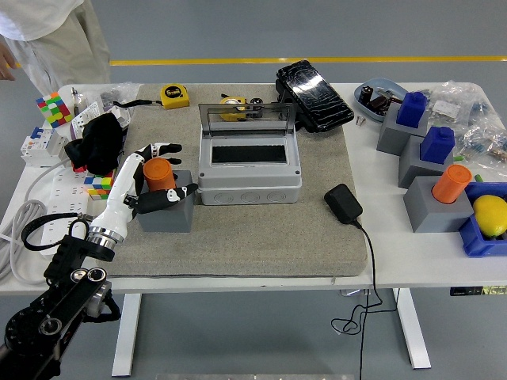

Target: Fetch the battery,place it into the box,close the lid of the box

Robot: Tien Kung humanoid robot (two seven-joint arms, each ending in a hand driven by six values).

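Observation:
The orange battery (158,172) stands upright in a grey holder block (168,214) at the left of the grey mat. My left hand (181,169) reaches in from the lower left. Its fingers (164,148) curl behind the battery's top and its thumb (170,196) lies across the block's front; I see no firm grasp. The grey box (249,184) sits just right of the block, with its clear lid (247,119) standing open at the back. The right arm is out of view.
A person (47,36) stands at the far left corner. A black adapter (343,202) with its cable lies right of the box. A tape measure (175,96) and a black pouch (314,93) lie behind it. Grey blocks with blue and orange cylinders (451,184) stand at the right.

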